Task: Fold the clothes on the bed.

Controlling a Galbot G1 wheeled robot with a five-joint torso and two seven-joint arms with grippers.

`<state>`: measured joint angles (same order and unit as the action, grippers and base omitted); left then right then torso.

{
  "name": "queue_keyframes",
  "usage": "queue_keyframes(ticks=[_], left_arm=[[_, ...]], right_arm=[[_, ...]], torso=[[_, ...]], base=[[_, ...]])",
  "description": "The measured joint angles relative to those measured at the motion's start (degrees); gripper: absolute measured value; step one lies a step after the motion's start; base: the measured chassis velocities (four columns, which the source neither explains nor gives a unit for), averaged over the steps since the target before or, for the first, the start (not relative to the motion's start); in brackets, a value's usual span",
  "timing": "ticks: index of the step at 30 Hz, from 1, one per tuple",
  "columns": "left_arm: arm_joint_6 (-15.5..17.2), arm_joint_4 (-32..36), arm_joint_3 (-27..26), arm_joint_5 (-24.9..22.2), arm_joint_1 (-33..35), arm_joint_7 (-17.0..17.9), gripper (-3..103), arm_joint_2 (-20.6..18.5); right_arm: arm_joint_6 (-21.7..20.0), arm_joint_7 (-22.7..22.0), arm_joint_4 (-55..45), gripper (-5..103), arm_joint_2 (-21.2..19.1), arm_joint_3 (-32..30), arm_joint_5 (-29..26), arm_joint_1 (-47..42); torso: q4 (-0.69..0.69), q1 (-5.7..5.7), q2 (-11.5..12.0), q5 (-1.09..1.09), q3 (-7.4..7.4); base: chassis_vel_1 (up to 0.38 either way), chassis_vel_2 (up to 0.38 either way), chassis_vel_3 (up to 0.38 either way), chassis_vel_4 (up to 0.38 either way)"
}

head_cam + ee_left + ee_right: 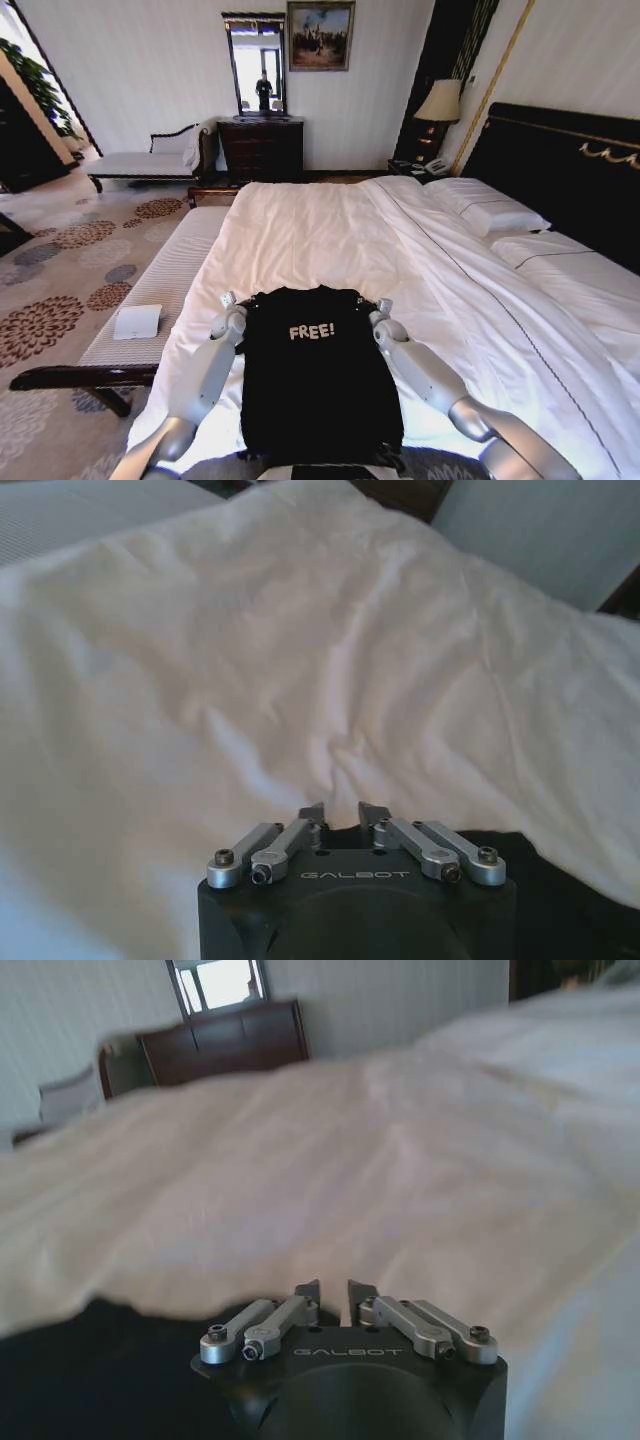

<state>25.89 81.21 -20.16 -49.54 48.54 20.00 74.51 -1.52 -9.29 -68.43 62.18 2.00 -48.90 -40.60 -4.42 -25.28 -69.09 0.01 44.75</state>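
Observation:
The clothes are one black T-shirt [320, 390] with white "FREE!" lettering, spread over the near edge of the white bed [330, 230], collar end away from me. My left gripper [232, 300] is at its left shoulder and my right gripper [382, 305] at its right shoulder. The top edge runs straight between them. In the left wrist view the left gripper [342, 812] has its fingertips nearly together, with black fabric [570, 880] beside it. In the right wrist view the right gripper [334, 1290] looks the same above the dark cloth [90, 1360].
A pale striped bench [160, 290] runs along the bed's left side with a white flat item [137, 321] on it. Pillows [485, 212] lie at the right by the dark headboard. A dresser [262, 148], a chaise [150, 160] and a lamp [438, 100] stand by the far wall.

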Motion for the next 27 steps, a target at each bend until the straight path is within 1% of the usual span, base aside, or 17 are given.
queue_keyframes(ticks=[1,3,5,6,7,8,11,12,13,14,16,17,19,20,22,23,27], left_arm=[[0.3,2.0,-0.8,-0.6,1.4,0.7,27,-0.4],[0.7,5.0,-2.0,-1.3,3.4,1.4,32,-0.9],[1.3,11.5,-5.0,-1.9,8.9,2.2,43,-1.5],[1.5,15.1,-6.6,-2.0,12.1,2.3,48,-1.2],[1.5,15.1,-6.6,-2.0,12.1,2.3,48,-1.2],[1.7,18.2,-8.2,-2.1,14.5,2.4,48,-0.9],[1.7,29.1,-14.0,-2.7,24.2,2.4,65,1.3],[1.7,29.1,-14.0,-2.7,24.2,2.4,65,1.3],[1.7,31.5,-15.8,-3.1,26.7,2.4,70,1.8],[1.7,33.9,-17.9,-3.4,29.4,2.3,70,2.2],[1.6,36.8,-21.2,-3.5,33.6,2.0,81,2.8],[1.6,36.8,-21.2,-3.5,33.6,2.0,81,2.8],[1.2,38.8,-24.2,-3.8,36.4,1.6,92,3.6],[1.0,39.3,-25.4,-4.2,37.5,1.1,97,4.1],[0.6,40.2,-27.4,-5.6,39.7,-0.5,98,5.2],[0.6,40.2,-27.4,-5.6,39.7,-0.5,98,5.2],[-0.3,41.8,-29.2,-6.3,43.0,-3.5,100,6.7]], right_arm=[[0.0,-0.3,-2.9,21,-1.3,-0.9,0.0,-1.4],[0.0,-0.6,-6.4,21,-2.7,-2.0,-0.2,-3.4],[-0.2,-1.3,-11.8,37,-4.8,-3.7,-0.7,-7.3],[-0.5,-1.6,-14.3,37,-5.5,-4.3,-0.7,-9.4],[-0.5,-1.6,-14.3,37,-5.5,-4.3,-0.7,-9.4],[-0.6,-1.7,-16.6,43,-6.0,-4.8,-0.4,-11.2],[-1.2,-1.8,-23.1,60,-6.7,-5.7,2.2,-16.2],[-1.2,-1.8,-23.1,60,-6.7,-5.7,2.2,-16.2],[-1.3,-1.8,-24.6,60,-6.8,-5.7,3.4,-17.5],[-1.3,-1.8,-25.7,65,-6.8,-5.6,5.1,-18.6],[-0.4,-1.8,-26.5,76,-6.5,-4.9,10.5,-20.3],[-0.4,-1.8,-26.5,76,-6.5,-4.9,10.5,-20.3],[1.9,-1.8,-26.1,86,-6.0,-3.7,17.4,-21.6],[3.0,-1.8,-25.7,86,-5.8,-3.1,20.3,-22.1],[4.9,-1.6,-25.0,96,-5.5,-2.5,26.5,-22.7],[4.9,-1.6,-25.0,96,-5.5,-2.5,26.5,-22.7],[9.4,0.0,-23.0,100,-5.7,-2.4,39.7,-23.6]], torso=[[0.01,0.00,0.0,-0.02,0.00],[-0.01,0.00,0.0,-0.04,0.00],[0.00,0.01,0.0,0.00,-0.01],[0.00,0.02,0.0,-0.03,0.00],[0.00,0.02,0.0,-0.03,0.00],[0.01,0.02,0.0,-0.03,0.00],[-0.01,0.03,0.0,-0.03,-0.01],[-0.01,0.03,0.0,-0.03,-0.01],[0.01,0.03,0.0,-0.02,-0.01],[0.01,0.03,0.0,0.01,-0.02],[0.02,0.03,0.0,-0.03,-0.01],[0.02,0.03,0.0,-0.03,-0.01],[0.01,0.03,0.0,0.02,-0.01],[0.01,0.03,0.0,-0.01,-0.01],[0.01,0.01,0.0,-0.01,0.00],[0.01,0.01,0.0,-0.01,0.00],[0.01,0.00,0.0,-0.01,0.00]], base=[[0.000,0.000,0.000,0.000],[0.000,0.000,0.000,0.000],[0.000,0.000,0.000,0.000],[0.000,0.000,0.000,0.000],[0.000,0.000,0.000,0.000],[0.000,0.000,0.000,0.000],[0.000,0.000,0.000,0.000],[0.000,0.000,0.000,0.000],[0.000,0.000,0.000,0.000],[0.000,0.000,0.000,0.000],[0.000,0.000,0.000,0.000],[0.000,0.000,0.000,0.000],[0.000,0.000,0.000,0.000],[0.000,0.000,0.000,0.000],[0.000,0.000,0.000,0.000],[0.000,0.000,0.000,0.000],[0.000,0.000,0.000,0.000]])
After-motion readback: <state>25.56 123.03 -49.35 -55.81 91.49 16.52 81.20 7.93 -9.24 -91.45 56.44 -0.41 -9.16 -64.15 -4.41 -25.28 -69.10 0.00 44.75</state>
